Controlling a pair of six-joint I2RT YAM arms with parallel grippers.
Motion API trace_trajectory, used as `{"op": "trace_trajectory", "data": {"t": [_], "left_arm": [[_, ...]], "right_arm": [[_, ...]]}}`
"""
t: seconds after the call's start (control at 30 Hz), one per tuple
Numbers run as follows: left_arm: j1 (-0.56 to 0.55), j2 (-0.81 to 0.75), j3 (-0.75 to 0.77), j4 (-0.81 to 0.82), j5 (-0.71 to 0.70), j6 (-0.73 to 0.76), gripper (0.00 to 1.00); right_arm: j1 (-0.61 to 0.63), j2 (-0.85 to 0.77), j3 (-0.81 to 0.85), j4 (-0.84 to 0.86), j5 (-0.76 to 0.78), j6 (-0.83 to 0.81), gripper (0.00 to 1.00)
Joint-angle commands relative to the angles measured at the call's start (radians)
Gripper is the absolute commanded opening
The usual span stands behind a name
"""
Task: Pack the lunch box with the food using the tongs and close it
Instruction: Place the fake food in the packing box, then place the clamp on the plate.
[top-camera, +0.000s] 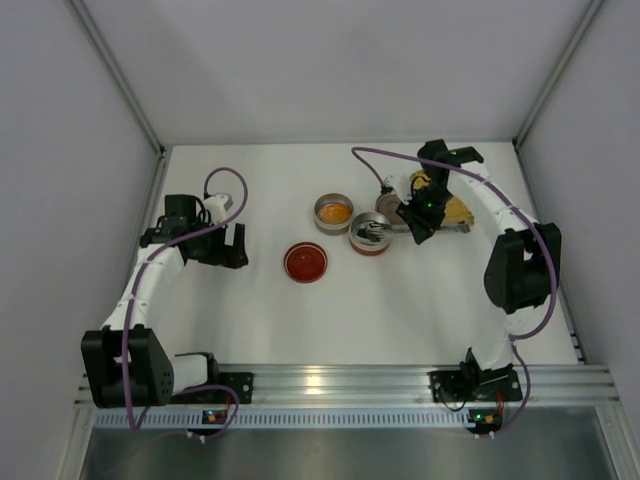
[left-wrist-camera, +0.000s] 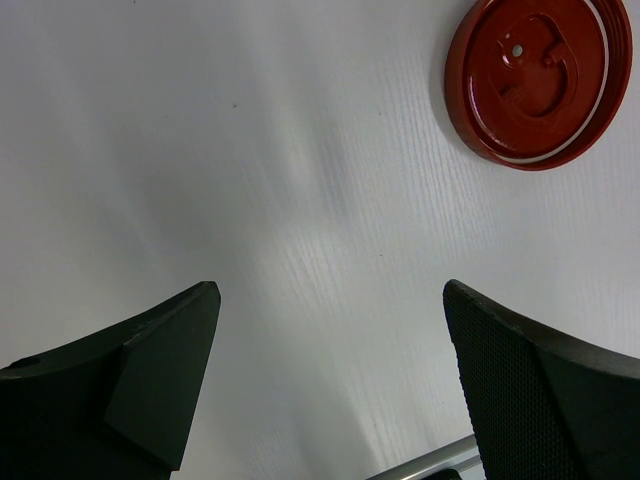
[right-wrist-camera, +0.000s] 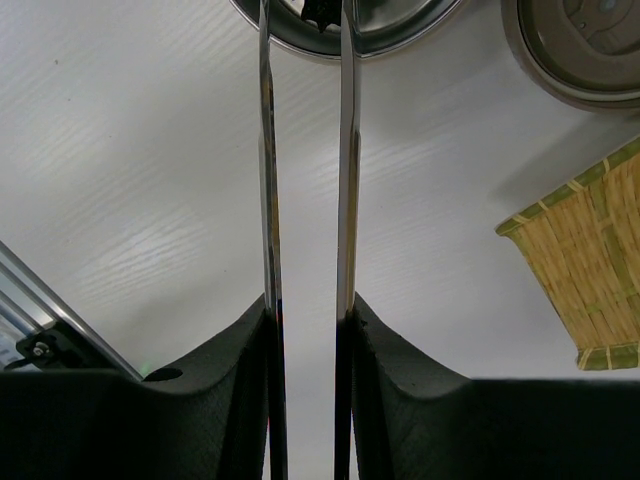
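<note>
The lunch box lies in parts: one round tin (top-camera: 334, 212) holds the orange food (top-camera: 336, 211), and a second tin (top-camera: 370, 238) (right-wrist-camera: 400, 28) stands beside it. My right gripper (top-camera: 416, 224) (right-wrist-camera: 308, 300) is shut on the tongs (right-wrist-camera: 347, 150), squeezing their two silvery arms. The tong tips reach into the second tin, with the black food (right-wrist-camera: 320, 10) between them at the frame's top edge. A red lid (top-camera: 305, 262) (left-wrist-camera: 535, 80) lies upside down on the table. My left gripper (top-camera: 228, 250) (left-wrist-camera: 330, 290) hovers open and empty to the left of that lid.
A yellow woven tray (top-camera: 447, 205) (right-wrist-camera: 590, 250) lies behind my right gripper. A grey-brown lid (top-camera: 390, 203) (right-wrist-camera: 585, 50) sits between the tray and the tins. White walls close in the table on three sides, and an aluminium rail (top-camera: 330, 385) runs along the near edge.
</note>
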Motion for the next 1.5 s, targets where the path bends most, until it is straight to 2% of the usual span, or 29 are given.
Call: {"op": "trace_trajectory", "data": {"t": [0.0,0.13,0.3,0.43,0.7,0.87,0.97,1.1,1.17,1.2,1.27,1.3,1.47], "left_arm": [[-0.003,0.004,-0.001,0.039,0.029,-0.005,0.98],[-0.002,-0.002,0.004,0.034,0.026,-0.002,0.98],[-0.002,-0.009,0.006,0.028,0.012,0.002,0.98],[-0.003,-0.010,0.007,0.026,0.010,0.005,0.98],[-0.002,-0.010,0.010,0.022,0.015,0.007,0.98],[-0.002,-0.024,0.024,0.003,0.017,0.008,0.98],[-0.003,-0.033,0.033,-0.007,0.009,0.018,0.98],[-0.003,-0.039,0.044,-0.017,0.001,0.022,0.98],[-0.003,-0.044,0.042,-0.015,-0.005,0.022,0.98],[-0.002,-0.042,0.041,-0.014,-0.006,0.022,0.98],[-0.002,-0.042,0.036,-0.009,-0.011,0.022,0.98],[-0.003,-0.042,0.033,-0.004,-0.011,0.021,0.98],[-0.003,-0.022,0.035,0.011,-0.022,0.010,0.98]], "right_arm": [[0.013,0.010,0.007,0.073,-0.018,0.009,0.00],[0.015,0.036,0.022,0.079,-0.019,0.014,0.03],[0.015,0.052,0.044,0.081,-0.018,0.028,0.28],[0.017,0.039,0.058,0.073,-0.024,0.037,0.39],[0.012,-0.030,0.070,0.056,-0.019,0.031,0.41],[-0.019,-0.089,0.107,0.036,-0.068,0.029,0.38],[-0.065,-0.117,0.128,0.035,-0.082,0.023,0.34],[-0.199,-0.139,0.119,0.061,-0.117,0.070,0.30],[-0.250,-0.161,0.069,0.117,-0.136,0.138,0.27],[-0.328,-0.175,0.042,0.152,-0.137,0.168,0.27],[-0.384,-0.224,-0.026,0.277,-0.128,0.267,0.25],[-0.425,-0.241,-0.097,0.312,-0.128,0.287,0.25],[-0.462,-0.333,-0.295,0.542,-0.058,0.434,0.25]]}}
